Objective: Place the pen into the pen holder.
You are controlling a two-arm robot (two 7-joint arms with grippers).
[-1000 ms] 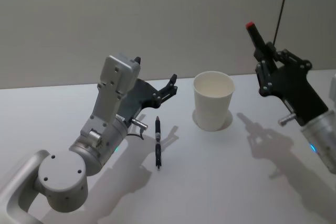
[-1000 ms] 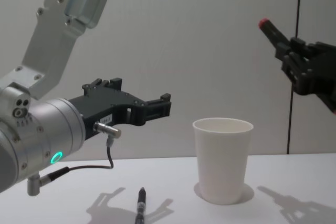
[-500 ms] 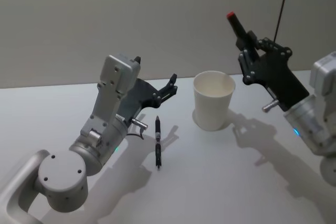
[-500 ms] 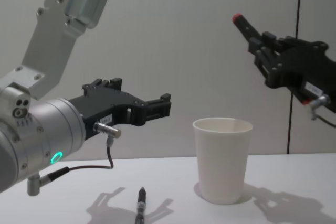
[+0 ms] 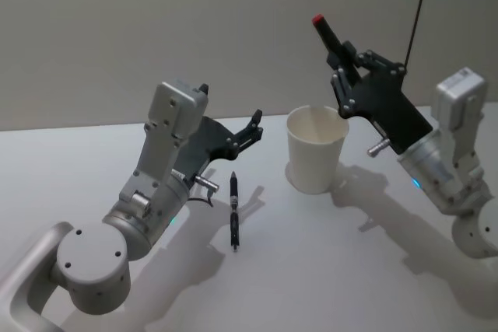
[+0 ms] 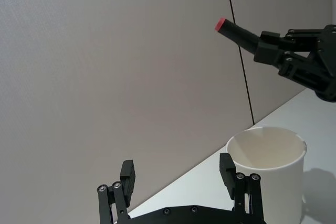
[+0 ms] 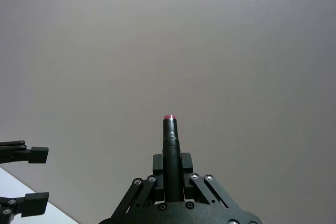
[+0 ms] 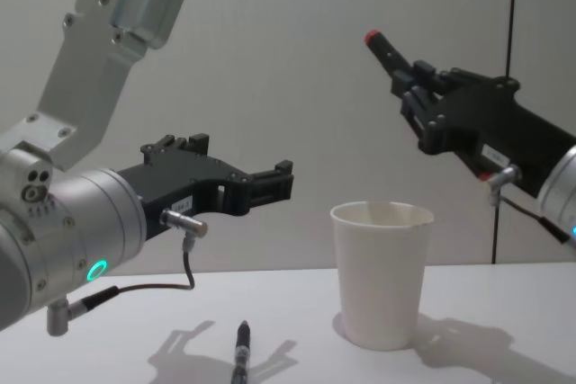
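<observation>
While the right tool (image 5: 343, 65) pinches a red-tipped pen (image 5: 324, 31) above the pen holder (image 5: 316, 153), the holder looks empty — lowering and release remain. Left of it, the spread left tool (image 5: 251, 127) hangs over a second pen (image 5: 233, 211) on the bench (image 5: 327, 270).

Most likely a robotics lab or test cell, judging by the staging: a bare white table (image 5: 327, 270), a blank grey wall (image 5: 117, 29) with one thin dark seam (image 5: 420, 1) running down it, a bare-metal left arm (image 5: 148, 192) and right arm (image 5: 447, 165), and hardly any props (a white paper cup (image 5: 315, 149) among the few).
</observation>
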